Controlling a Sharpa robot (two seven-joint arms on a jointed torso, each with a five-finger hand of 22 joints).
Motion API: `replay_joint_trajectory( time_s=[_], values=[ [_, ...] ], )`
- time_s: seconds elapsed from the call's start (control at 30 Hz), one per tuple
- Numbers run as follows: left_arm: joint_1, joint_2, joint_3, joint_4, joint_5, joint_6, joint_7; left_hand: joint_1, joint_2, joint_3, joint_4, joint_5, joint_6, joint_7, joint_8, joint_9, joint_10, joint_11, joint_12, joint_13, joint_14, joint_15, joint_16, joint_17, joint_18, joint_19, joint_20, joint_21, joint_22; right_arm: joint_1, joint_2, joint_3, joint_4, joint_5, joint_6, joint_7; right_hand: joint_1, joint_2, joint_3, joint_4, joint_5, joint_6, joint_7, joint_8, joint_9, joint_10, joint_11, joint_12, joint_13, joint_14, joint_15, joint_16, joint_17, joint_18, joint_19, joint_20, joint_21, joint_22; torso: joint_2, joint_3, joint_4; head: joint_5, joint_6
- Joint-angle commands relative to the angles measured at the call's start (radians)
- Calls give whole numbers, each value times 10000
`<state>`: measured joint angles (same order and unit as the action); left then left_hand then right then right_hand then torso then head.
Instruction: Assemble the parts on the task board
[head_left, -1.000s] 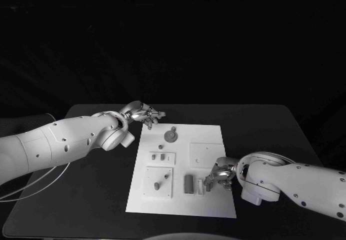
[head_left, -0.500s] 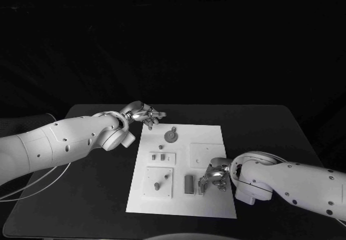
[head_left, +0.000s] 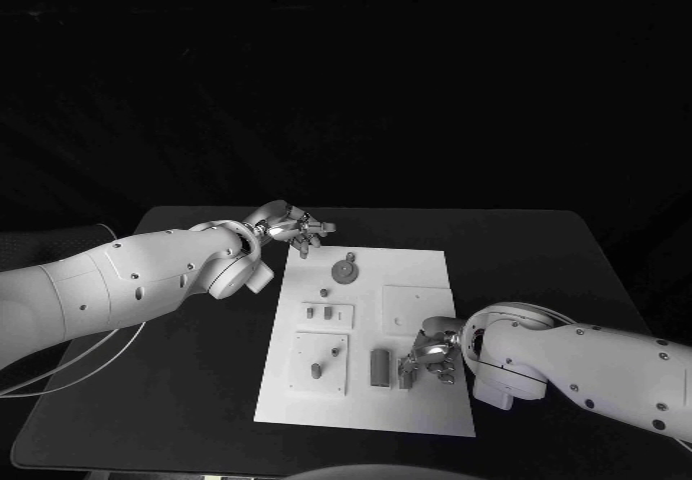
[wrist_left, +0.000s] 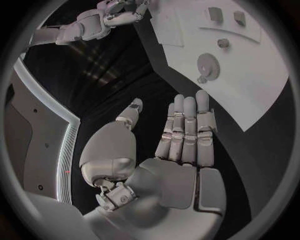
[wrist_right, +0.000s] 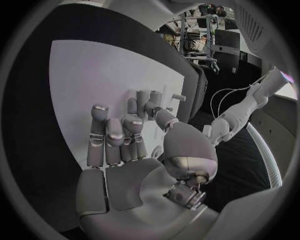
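A flat, matte white rectangular task board is laid on the black table. On the board, a round disc-shaped part is seen near its far end, and a dark upright rectangular part near its near end. The silver, jointed right hand is lowered just beside that rectangular part; whether anything is grasped cannot be told. The silver left hand is held beyond the board's far left corner, fingers extended and nothing grasped.

Black table; white task board flat on it.
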<state>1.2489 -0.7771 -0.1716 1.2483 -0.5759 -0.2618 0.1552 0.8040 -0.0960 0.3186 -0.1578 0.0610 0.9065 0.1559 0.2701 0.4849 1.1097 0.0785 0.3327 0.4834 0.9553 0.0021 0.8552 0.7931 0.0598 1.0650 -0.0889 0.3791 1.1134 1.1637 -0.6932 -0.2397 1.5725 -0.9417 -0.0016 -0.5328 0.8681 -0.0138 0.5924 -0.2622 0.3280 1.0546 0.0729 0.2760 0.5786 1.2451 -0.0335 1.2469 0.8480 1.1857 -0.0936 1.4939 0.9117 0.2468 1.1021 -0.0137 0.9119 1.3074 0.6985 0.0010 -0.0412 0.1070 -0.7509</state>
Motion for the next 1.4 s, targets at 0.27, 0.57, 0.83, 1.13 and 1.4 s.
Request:
replay_joint_trajectory(
  time_s=[0.27, 0.57, 0.83, 1.13, 1.4],
  values=[
    [9, 17, 7, 26, -12, 52, 84, 94, 24, -15, -12, 5, 46, 10, 8, -11, -91, -8, -26, 16, -17, 3, -56, 10, 259, -11, -66, -58, 11, -18, 118, -6, -163, -101, 317, 19, -31, 149, 297, -246, -88, -18, 67, 61, 8, 54, 9, -68, -13, 28, -24, -24, -16, 150, 58, 12, 28, 126, 0, 7, -3, 8, 11],
    [10, 20, 7, 28, -12, 64, 80, 100, 31, -13, -13, 6, 50, 9, 11, -12, -86, -10, -23, 18, -13, 1, -55, 13, 261, -7, -69, -58, 15, -21, 205, -9, -316, -103, 257, 42, -251, -22, 334, -183, -740, -37, 83, 32, -9, 28, 26, -75, -13, -20, -51, -45, -59, 150, 64, 15, -6, 111, 2, 13, -3, -5, -17],
    [10, 9, 7, 24, -12, 67, 68, 101, 29, -15, -15, 5, 53, 8, 13, -12, -84, -11, -22, 20, -10, 0, -54, 14, 261, -5, -69, -58, 17, -21, 224, -12, -367, -107, 397, 20, -356, -136, 388, -106, -1340, -35, 84, 18, -19, 22, 27, -69, -9, -32, -73, -49, -73, 150, 84, 3, -27, 105, 1, 9, -10, -8, -27],
    [10, 2, 7, 26, -12, 70, 51, 106, 30, -16, -18, 5, 54, 7, 14, -13, -83, -12, -21, 21, -9, -2, -53, 16, 262, -2, -71, -58, 21, -22, 261, -21, -360, -105, 534, 15, -420, -253, 394, -51, -1461, -51, 92, 3, -26, 5, 35, -74, -9, -59, -78, -58, -101, 150, 79, 7, -41, 104, 0, 6, 1, 6, -41],
    [11, 1, 7, 27, -12, 80, 39, 105, 25, -19, -19, 4, 55, 7, 14, -14, -83, -12, -21, 21, -8, -2, -53, 17, 262, -1, -71, -59, 23, -22, 276, -25, -351, -104, 481, 17, -489, -387, 400, 52, -1566, -56, 96, -5, -31, -5, 39, -73, -6, -69, -83, -61, -100, 150, 80, 8, -52, 103, -1, 5, -1, -4, -71]
  ],
)
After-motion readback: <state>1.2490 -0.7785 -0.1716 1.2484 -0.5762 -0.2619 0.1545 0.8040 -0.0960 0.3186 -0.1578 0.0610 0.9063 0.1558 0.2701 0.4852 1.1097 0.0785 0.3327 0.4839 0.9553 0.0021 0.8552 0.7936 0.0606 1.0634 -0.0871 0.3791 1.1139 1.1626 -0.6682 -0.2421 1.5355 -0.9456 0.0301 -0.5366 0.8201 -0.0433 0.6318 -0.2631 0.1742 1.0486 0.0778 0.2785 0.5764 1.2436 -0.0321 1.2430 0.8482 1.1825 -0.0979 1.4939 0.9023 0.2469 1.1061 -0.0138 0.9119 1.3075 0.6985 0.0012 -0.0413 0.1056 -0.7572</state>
